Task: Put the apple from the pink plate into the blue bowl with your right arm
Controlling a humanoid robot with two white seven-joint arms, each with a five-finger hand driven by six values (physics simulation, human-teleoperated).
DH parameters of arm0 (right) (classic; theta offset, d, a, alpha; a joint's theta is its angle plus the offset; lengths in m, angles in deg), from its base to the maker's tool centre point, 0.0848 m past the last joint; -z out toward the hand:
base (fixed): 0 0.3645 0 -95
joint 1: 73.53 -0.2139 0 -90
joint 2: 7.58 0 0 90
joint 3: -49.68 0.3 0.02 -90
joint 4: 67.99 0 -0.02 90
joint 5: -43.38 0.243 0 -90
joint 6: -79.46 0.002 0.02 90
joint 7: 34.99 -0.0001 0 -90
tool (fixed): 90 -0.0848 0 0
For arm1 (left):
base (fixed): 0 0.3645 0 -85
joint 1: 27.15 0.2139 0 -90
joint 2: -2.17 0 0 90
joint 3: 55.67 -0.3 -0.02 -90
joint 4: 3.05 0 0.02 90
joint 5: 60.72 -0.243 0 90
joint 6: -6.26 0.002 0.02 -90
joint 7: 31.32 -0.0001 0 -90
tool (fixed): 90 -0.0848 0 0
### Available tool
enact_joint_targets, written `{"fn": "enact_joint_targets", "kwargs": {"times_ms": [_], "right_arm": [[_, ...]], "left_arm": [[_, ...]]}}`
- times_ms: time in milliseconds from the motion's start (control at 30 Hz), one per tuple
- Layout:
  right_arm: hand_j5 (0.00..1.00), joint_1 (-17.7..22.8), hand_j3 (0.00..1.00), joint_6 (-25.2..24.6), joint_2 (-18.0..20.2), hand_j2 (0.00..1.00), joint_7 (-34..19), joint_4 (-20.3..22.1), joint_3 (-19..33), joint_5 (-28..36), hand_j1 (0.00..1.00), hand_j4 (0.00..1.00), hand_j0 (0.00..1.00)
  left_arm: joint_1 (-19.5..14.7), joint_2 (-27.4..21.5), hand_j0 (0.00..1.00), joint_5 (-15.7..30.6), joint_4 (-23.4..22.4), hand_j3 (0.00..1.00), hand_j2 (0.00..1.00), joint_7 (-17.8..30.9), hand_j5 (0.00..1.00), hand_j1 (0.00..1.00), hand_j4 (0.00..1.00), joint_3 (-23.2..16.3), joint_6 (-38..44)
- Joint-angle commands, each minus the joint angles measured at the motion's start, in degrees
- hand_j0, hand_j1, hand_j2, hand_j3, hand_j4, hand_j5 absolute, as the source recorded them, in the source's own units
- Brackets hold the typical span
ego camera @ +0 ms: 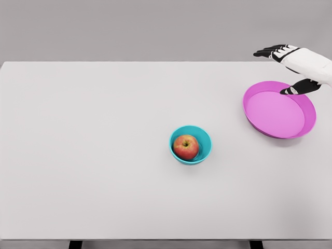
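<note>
Apple in the bowl, right hand empty over the far right of the table.

The right hand (288, 66) hangs above the table's far right corner, fingers stretched out flat toward the left and thumb hanging below, gripping nothing. Its thumb tip shows just over the far rim of the plate (310, 106), which sits tilted beneath it and carries nothing. Well apart from both, near the middle of the table (93, 155), stands the bowl (205, 139), and the apple (185, 147) rests inside it, stem up, leaning toward the left wall. Judging by this, the transfer itself is finished: the fruit is off the plate and in the bowl, released. Nothing appears left but perhaps bringing the arm back to rest. The left arm does not show.
</note>
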Motion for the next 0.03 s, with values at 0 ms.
{"fn": "enact_joint_targets", "kwargs": {"times_ms": [0], "right_arm": [[1.0, 0.0, 1.0, -0.18, 0.2, 1.0, 0.03, 0.1, 0.11, 0.38, 1.0, 1.0, 1.0]], "left_arm": [[0.35, 0.0, 1.0, -0.12, -0.03, 1.0, 1.0, 0.1, 1.0, 1.0, 1.0, -0.17, 0.13]]}}
